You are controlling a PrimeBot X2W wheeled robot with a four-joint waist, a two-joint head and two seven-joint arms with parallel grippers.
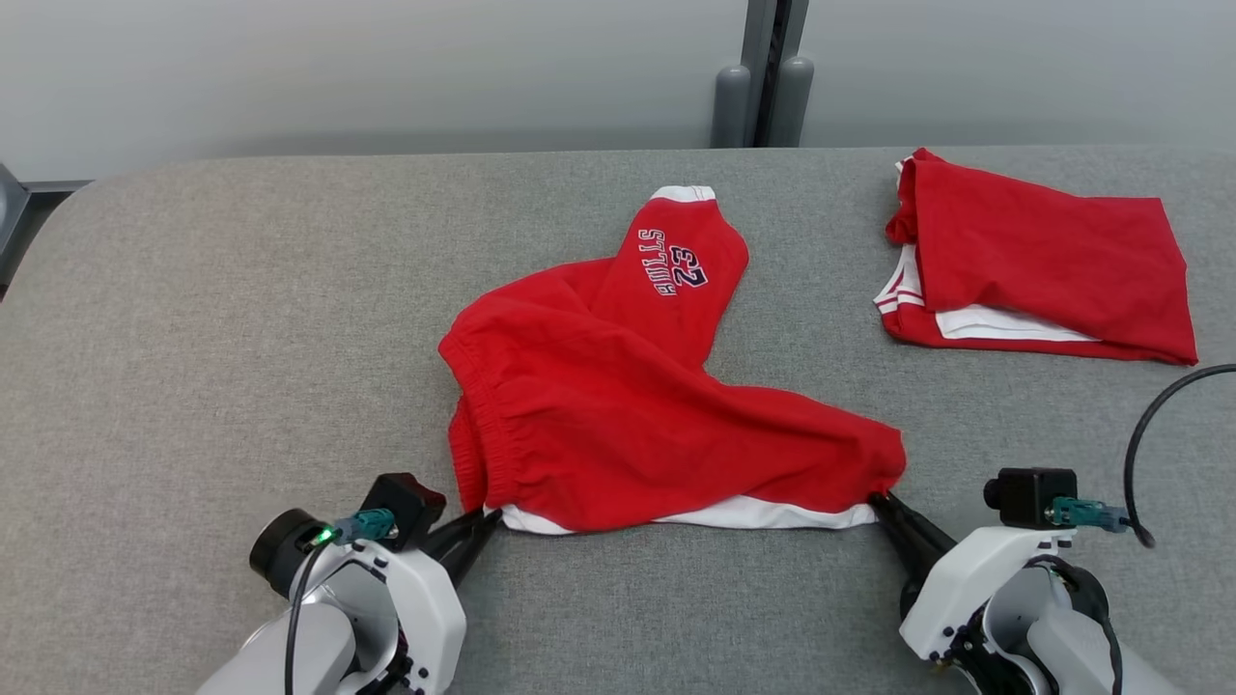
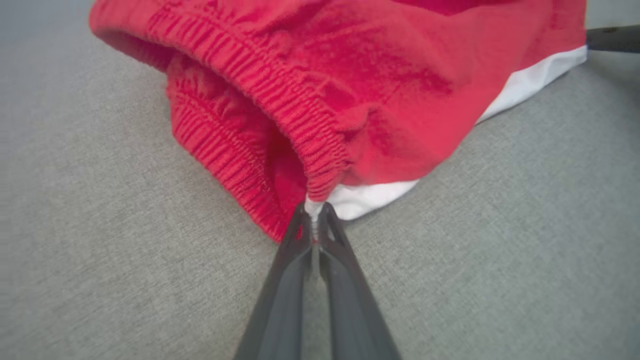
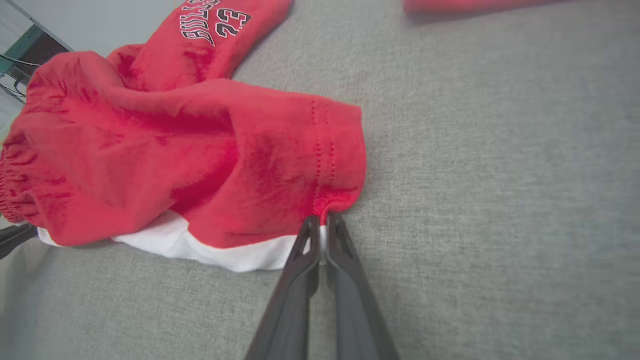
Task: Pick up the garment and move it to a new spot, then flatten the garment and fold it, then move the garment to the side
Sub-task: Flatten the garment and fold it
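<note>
Head view: red cloth shorts with white hem and gathered waistband [image 1: 628, 405] lie crumpled mid grey fabric-covered bench [image 1: 241, 319], one leg flung toward far edge. Left pincer [image 1: 492, 518] clamped on white hem corner by waistband. Right pincer [image 1: 877, 500] clamped on opposite hem corner. Risks: both bites thin, at very tips, so cloth may slip out on lift. Uneven pull could twist shorts. Drift rightward could land them on folded red garment [image 1: 1043, 275].

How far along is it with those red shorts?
Early on. Done: nothing clearly finished. In hand: the left jaws and right jaws are each shut on a near corner of the red shorts, at the white trim. Left: the shorts lie crumpled, one leg bent away, so flattening, folding and moving aside remain.
</note>
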